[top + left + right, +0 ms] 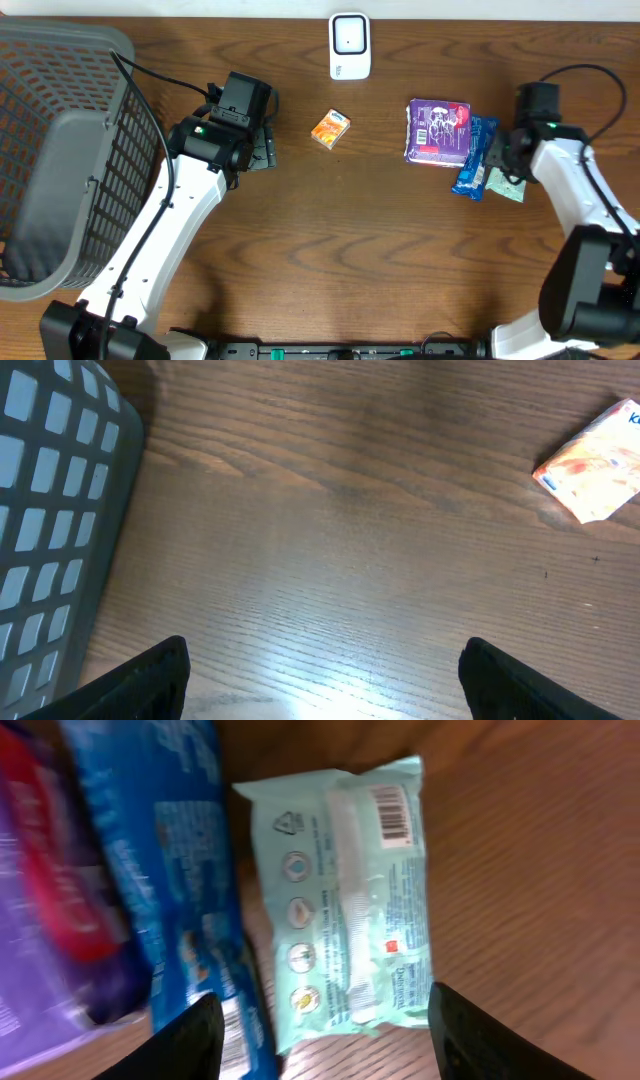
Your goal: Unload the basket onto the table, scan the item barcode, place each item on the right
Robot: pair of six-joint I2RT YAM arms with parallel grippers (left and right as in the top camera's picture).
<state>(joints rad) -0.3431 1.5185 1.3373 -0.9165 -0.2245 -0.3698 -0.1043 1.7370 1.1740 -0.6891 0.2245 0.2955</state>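
Pale, perhaps teal packet [509,187] under the right hand [503,160], beside a blue pack [474,158].

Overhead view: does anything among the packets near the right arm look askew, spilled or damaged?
Nothing looks spilled or torn. The blue packet lies slanted, crowded between the purple pack and the pale green pack, their edges touching or overlapping. The small orange box sits alone, turned at an angle.
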